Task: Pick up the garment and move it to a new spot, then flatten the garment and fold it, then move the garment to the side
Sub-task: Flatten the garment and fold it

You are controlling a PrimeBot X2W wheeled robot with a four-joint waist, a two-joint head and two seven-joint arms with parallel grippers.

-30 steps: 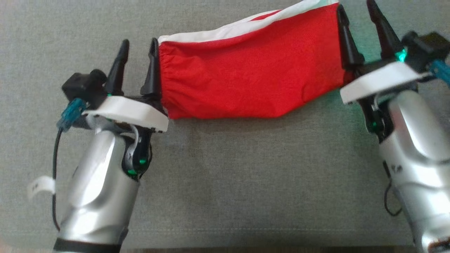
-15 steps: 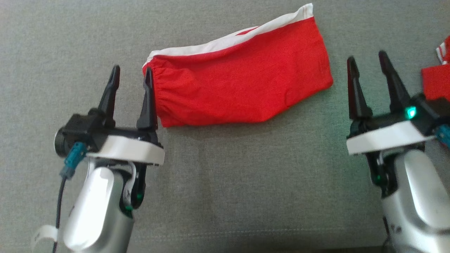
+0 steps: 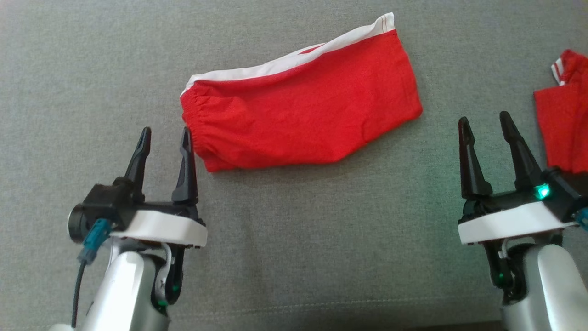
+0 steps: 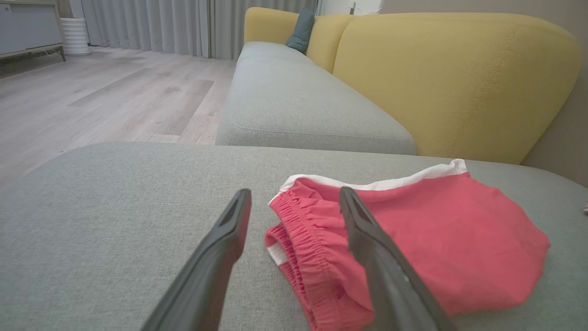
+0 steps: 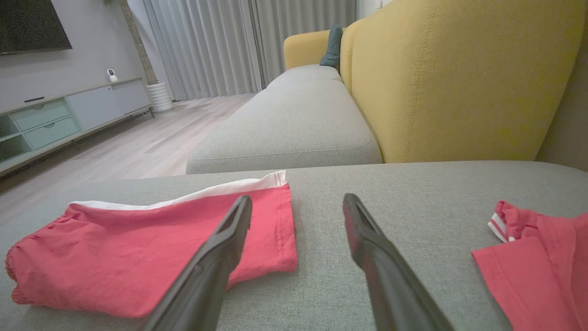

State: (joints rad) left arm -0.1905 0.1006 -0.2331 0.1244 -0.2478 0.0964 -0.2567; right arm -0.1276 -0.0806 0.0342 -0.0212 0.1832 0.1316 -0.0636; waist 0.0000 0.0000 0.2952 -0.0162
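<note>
Head view, and we're looking down on the broad grey sofa seat (image 3: 294,257), with the yellow backrest (image 4: 455,78) rising behind it in the left wrist view. Out in the middle of that seat lies the garment (image 3: 298,119), red shorts folded into a long slab (white side stripe (image 3: 285,64) along the far edge), slanting a little, gathered waistband (image 4: 303,230) toward the robot's left. Over at the right edge sits a second red piece of clothing (image 3: 562,128) with a striped cuff, well apart from the shorts. On to the arms: left pincer (image 3: 166,133) spread wide, nothing between its fingers, inner finger just beside the waistband end; touching or not, I can't tell. Right pincer (image 3: 483,118) also spread wide and empty, sitting between the two red pieces, nearer the second one and clear of the shorts' hem. Smallest of all, a green light (image 3: 543,191) glows on the right wrist.
</note>
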